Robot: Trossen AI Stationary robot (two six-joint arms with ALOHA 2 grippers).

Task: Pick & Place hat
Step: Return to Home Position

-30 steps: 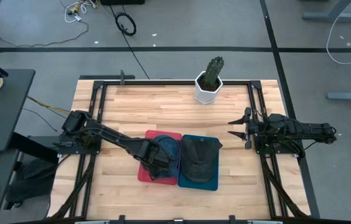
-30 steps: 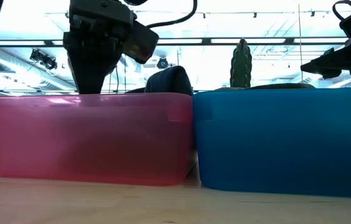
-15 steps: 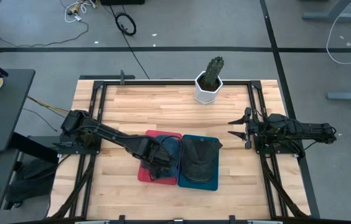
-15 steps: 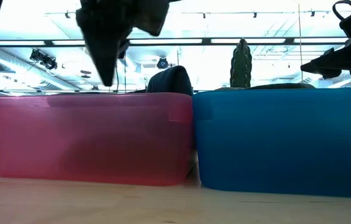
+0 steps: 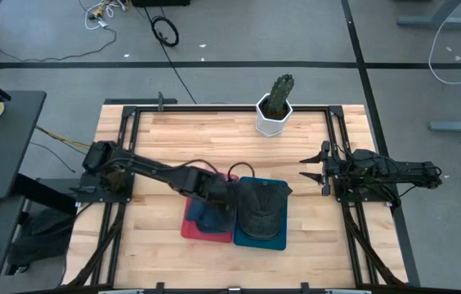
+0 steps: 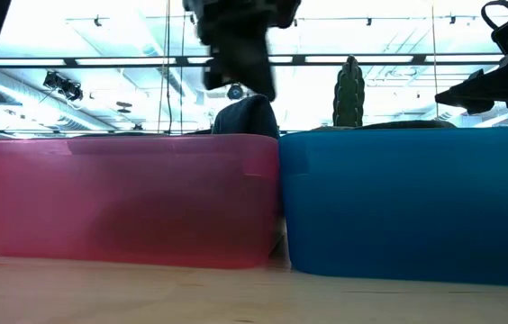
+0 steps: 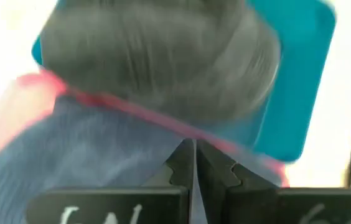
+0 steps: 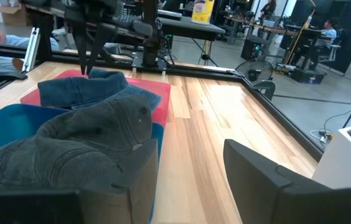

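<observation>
A blue denim hat (image 5: 206, 211) (image 8: 94, 90) lies in the red bin (image 5: 188, 229) (image 6: 128, 198). Its crown (image 6: 247, 117) pokes above the rim. A dark grey hat (image 5: 259, 208) (image 8: 82, 149) fills the blue bin (image 5: 275, 241) (image 6: 407, 198) beside it. My left gripper (image 5: 225, 193) (image 6: 252, 85) (image 7: 194, 163) is shut and empty. It points down just above the denim hat, near the wall where the two bins meet. My right gripper (image 5: 308, 167) (image 8: 188, 180) is open and waits by the table's right edge.
A white pot with a cactus (image 5: 275, 114) (image 6: 349, 90) stands near the far edge, behind the bins. Bare wood lies to the left of the red bin and between the blue bin and my right gripper. A black frame borders the tabletop.
My left gripper has risen from the near left part of the red bin. It has swung toward the table's right and a little toward the far edge, and now hangs over the bin's right side next to the blue bin. Both hats have stayed put.
</observation>
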